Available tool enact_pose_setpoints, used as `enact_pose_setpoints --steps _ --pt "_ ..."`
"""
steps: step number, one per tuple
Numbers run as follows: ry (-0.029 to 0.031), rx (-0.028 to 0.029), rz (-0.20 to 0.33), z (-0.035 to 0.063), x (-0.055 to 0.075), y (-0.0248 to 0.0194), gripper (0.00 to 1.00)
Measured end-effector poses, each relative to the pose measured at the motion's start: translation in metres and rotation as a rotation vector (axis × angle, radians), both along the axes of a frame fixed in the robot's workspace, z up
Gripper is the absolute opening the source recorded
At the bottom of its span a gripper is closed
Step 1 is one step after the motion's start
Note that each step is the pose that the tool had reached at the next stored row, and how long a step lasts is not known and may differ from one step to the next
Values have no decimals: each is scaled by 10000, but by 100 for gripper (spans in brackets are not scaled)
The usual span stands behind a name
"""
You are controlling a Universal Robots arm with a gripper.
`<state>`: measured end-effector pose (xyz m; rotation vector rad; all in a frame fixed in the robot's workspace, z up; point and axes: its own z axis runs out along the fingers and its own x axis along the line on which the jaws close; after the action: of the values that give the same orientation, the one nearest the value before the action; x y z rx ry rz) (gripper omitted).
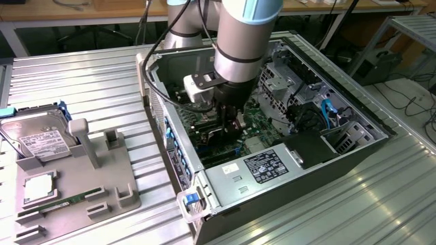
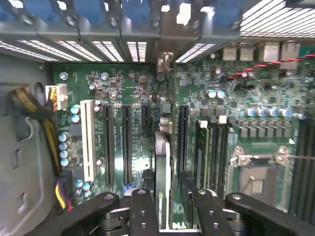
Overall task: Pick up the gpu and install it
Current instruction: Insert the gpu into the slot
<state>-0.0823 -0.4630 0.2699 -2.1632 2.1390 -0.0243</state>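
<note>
Seen edge-on, the gpu [image 2: 162, 169] looks thin, dark, upright.

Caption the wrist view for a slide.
Gripper straddling the gpu, which stands on edge over the green motherboard among its expansion slots.

Green motherboard [image 2: 142, 93], black gripper [image 2: 170, 206], grey parts tray [image 1: 81, 184], silver ribbed table [image 1: 89, 81]

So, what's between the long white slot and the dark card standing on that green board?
In the wrist view, three empty black slots, one of them shorter, lie between the white slot and the gpu.
</note>
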Motion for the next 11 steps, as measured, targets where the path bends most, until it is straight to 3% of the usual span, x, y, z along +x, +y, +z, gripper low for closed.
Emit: enact_pose_setpoints --steps 3,5,7,11 --pt "-48 -7 2 118 1 11 35" --pt "-62 -4 1 128 0 11 34" --pt "-63 -5 1 128 0 11 20" --pt "-62 -5 1 129 0 11 11"
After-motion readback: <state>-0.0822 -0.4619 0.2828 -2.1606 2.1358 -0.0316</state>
